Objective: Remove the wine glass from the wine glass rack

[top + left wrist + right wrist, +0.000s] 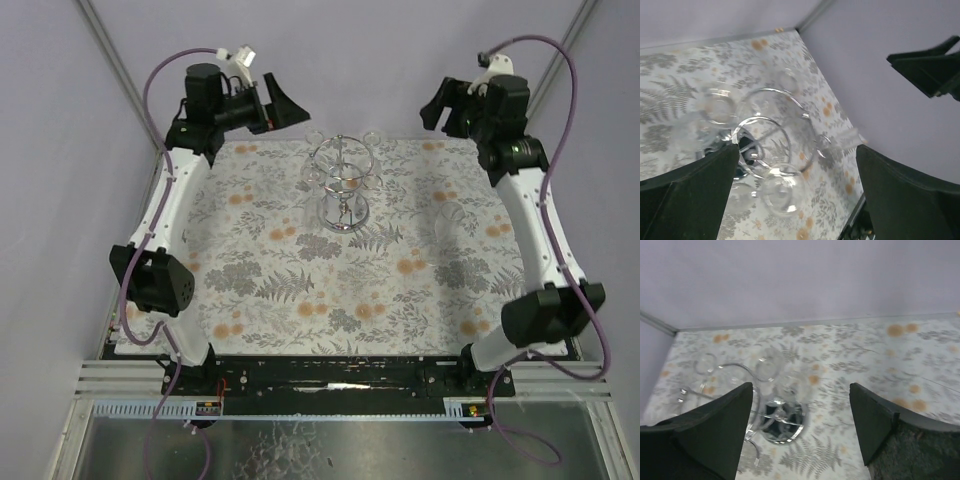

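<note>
Top external view is showing the wine glass rack [342, 185] standing toward the back middle of the floral cloth [300, 300], with its round mirrored base resting on the print. A faint, clear wine glass [451, 222] is appearing to stand on the cloth to the rack's right, well apart from it and close beside the right arm. Its outline is too pale to tell more. Other glasses [785, 194] are hanging in the rack's looped wire rings, and the left wrist view is looking down on them from above. The left gripper [278, 105] is hovering high at the back left corner, its fingers spread wide with nothing between them. The right gripper [438, 108] is hovering high at the back right, its fingers likewise standing apart and gripping nothing. The right wrist view is showing the rack down on the cloth, framed between the two dark fingers [705, 440] and touching neither.
</note>
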Robot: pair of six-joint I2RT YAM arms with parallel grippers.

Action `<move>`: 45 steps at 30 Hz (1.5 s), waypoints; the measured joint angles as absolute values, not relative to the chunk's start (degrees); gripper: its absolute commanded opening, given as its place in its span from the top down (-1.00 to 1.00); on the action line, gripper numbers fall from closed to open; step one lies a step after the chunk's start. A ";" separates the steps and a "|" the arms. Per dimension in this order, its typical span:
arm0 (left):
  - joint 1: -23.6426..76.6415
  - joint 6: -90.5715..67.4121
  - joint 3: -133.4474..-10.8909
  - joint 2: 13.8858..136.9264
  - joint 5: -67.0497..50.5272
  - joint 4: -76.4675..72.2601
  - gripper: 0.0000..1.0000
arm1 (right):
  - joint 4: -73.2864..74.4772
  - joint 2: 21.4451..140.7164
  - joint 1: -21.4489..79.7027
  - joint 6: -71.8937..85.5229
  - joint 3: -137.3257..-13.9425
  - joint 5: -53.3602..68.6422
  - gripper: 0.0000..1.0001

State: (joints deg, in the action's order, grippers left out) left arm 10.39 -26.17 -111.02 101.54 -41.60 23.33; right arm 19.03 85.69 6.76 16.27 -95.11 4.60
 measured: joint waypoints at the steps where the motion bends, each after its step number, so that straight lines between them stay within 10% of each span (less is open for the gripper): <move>1: 8.71 -27.46 -111.07 102.21 -41.87 22.55 -1.00 | 20.21 88.53 6.76 17.76 -98.78 6.50 -0.60; 14: -3.92 -42.92 -106.67 108.16 -48.73 11.22 -1.00 | 29.39 117.47 6.76 37.47 -117.75 28.62 -0.22; 45: -3.92 -49.87 -100.22 110.19 -55.11 2.39 -1.00 | -3.97 112.20 4.34 63.72 -93.01 37.50 0.20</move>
